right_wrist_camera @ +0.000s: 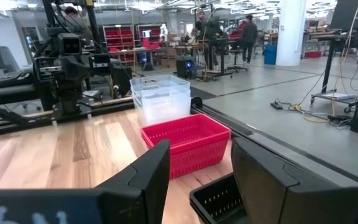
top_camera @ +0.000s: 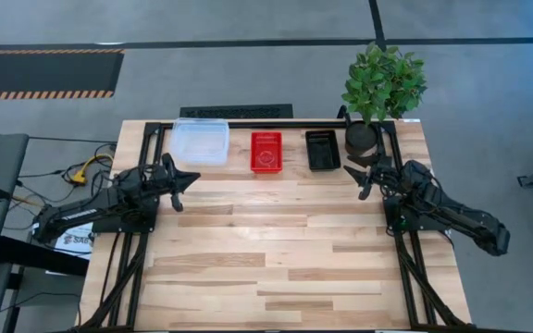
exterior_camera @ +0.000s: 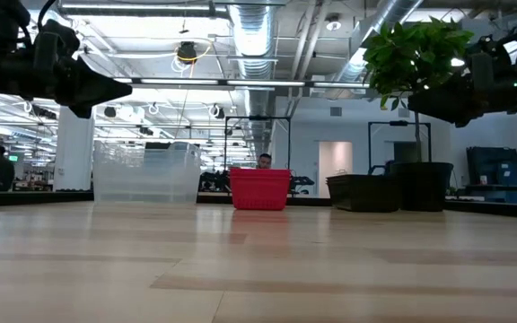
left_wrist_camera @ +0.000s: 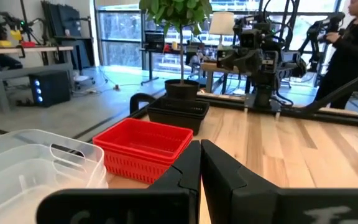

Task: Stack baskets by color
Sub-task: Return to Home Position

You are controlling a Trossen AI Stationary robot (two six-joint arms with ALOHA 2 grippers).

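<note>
Clear plastic first: the clear baskets point(top_camera: 200, 141) sit nested at the left end of a row along the back edge of the surface point(top_camera: 266, 250). From above you read them as one. Only the wrist views show layered rims, and the count is uncertain. Red baskets point(top_camera: 266, 151) stand mid-row and black baskets point(top_camera: 323, 149) to their right, each apart from its neighbour. From above, you cannot tell how many are stacked in either.

In the low view the black baskets merge with the dark pot of the plant point(top_camera: 382, 83) just beside them. In the left wrist view they are partly hidden behind the red ones, and the clear stack is cut off at the frame edge.

Left jaws: raised above the surface near its left edge, just in front of the clear baskets — drawn fully together, nothing held.

Right jaws: raised near the right edge, in front of the pot and right of the black baskets — parted with a plain gap, empty.

The low view crops both at its upper corners.
</note>
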